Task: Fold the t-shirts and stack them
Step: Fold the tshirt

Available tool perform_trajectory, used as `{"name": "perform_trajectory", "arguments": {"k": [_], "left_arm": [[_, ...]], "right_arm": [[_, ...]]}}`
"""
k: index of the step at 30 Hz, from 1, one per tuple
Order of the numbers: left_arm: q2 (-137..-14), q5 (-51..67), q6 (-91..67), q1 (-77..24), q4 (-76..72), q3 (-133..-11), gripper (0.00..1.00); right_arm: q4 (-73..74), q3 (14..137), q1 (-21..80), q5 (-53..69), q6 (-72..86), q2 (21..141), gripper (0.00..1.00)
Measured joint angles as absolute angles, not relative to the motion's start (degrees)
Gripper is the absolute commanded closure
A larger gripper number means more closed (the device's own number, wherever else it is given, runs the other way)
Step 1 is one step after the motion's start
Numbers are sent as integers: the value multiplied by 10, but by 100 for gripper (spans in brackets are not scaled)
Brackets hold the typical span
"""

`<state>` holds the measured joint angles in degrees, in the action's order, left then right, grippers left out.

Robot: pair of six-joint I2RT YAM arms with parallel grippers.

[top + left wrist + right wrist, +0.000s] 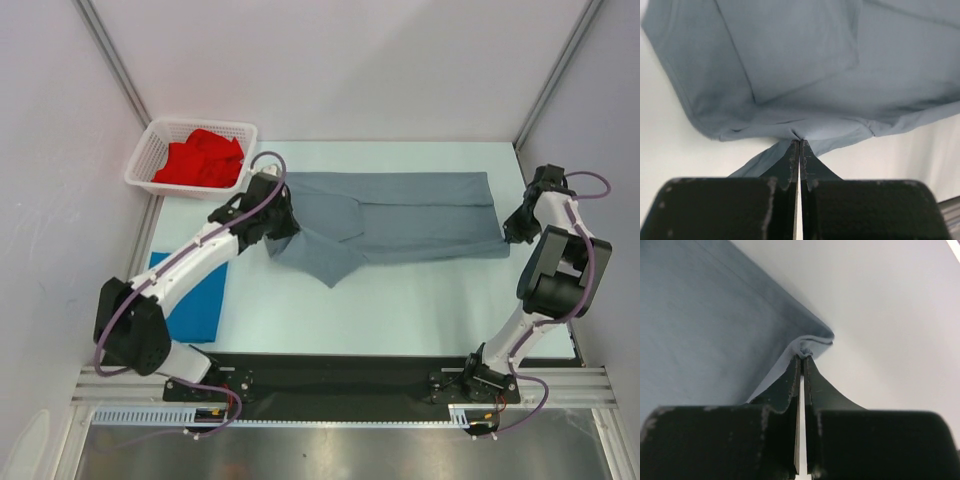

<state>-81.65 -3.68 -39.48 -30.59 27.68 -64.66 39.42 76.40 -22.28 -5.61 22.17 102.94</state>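
The slate grey t-shirt [420, 215] lies spread across the middle of the table, folded lengthwise, with a loose flap hanging toward me at its left end. My left gripper [281, 228] is shut on the grey shirt's left end; in the left wrist view [800, 141] the cloth [805, 65] bunches at the tips. My right gripper [511, 235] is shut on the shirt's right near corner, seen pinched in the right wrist view [803, 358] with the cloth [700, 325] to the left. The bright blue t-shirt [195, 305] lies folded at the table's left. The red t-shirt [203, 160] is crumpled in the basket.
The white plastic mesh basket [152, 145] stands at the back left corner of the table. Metal frame posts rise at the back left and back right. A black base rail runs along the near edge.
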Motion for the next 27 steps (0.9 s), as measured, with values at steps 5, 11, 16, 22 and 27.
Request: {"name": "perform_trajectory", "arguments": {"k": [5, 11, 16, 22, 27], "left_arm": [[-903, -23, -364, -279, 282, -745, 100], [-959, -7, -349, -256, 287, -793, 100], [-998, 17, -340, -239, 295, -833, 100], [-1051, 40, -332, -223, 303, -889, 100], [-1085, 51, -327, -213, 312, -933, 100]], "right_arm": [[398, 820, -211, -56, 218, 1083, 100], [409, 880, -203, -52, 218, 1146, 100], [419, 925, -195, -50, 218, 1173, 100], [432, 972, -192, -50, 215, 1196, 100], [441, 989, -192, -50, 208, 1204, 100]]}}
